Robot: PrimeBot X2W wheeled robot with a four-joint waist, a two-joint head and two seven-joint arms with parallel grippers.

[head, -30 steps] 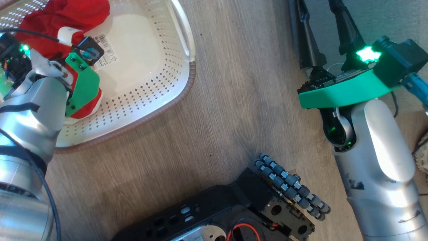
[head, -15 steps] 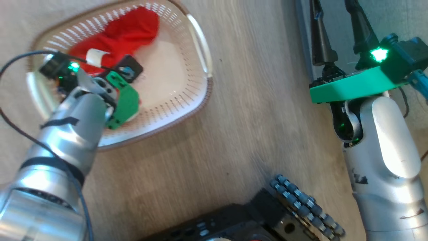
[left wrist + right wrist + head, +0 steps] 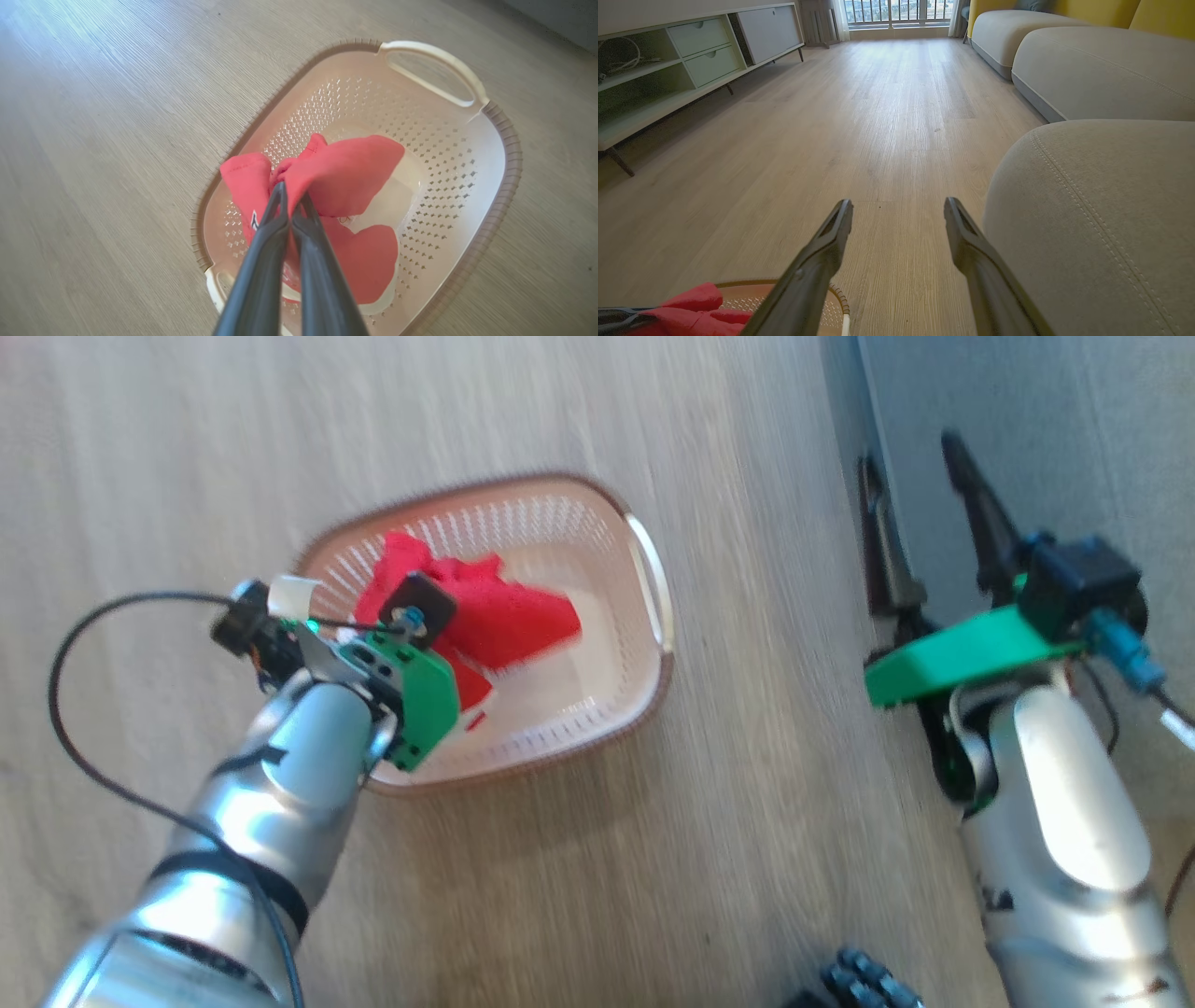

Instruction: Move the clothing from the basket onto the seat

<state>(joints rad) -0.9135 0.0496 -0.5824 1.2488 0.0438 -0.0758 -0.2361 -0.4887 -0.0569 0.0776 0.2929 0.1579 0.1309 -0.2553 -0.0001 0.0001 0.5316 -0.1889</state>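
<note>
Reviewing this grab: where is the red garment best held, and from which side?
At a raised, bunched fold, from straight above: the garment is soft and crumpled, and the basket walls block the sides. The left gripper is shut on such a fold.

Plastic basket (image 3: 472,154): smooth, cream, slight sheen, perforated walls; rim ribbed, brown. Red clothing (image 3: 348,170): soft matt cloth, stitched hem. Wood-grain floor (image 3: 896,116): satin, some glare. Grey seat (image 3: 1101,224): woven fabric, matt, a bit rough, raised seam stitching. Left gripper (image 3: 292,193) & right gripper (image 3: 899,205): dark, smooth, matt; plastic or rubber, can't tell. Silver forearms (image 3: 1074,775): glossy, bright highlights. Green wrist brackets (image 3: 962,653): matt plastic.
</note>
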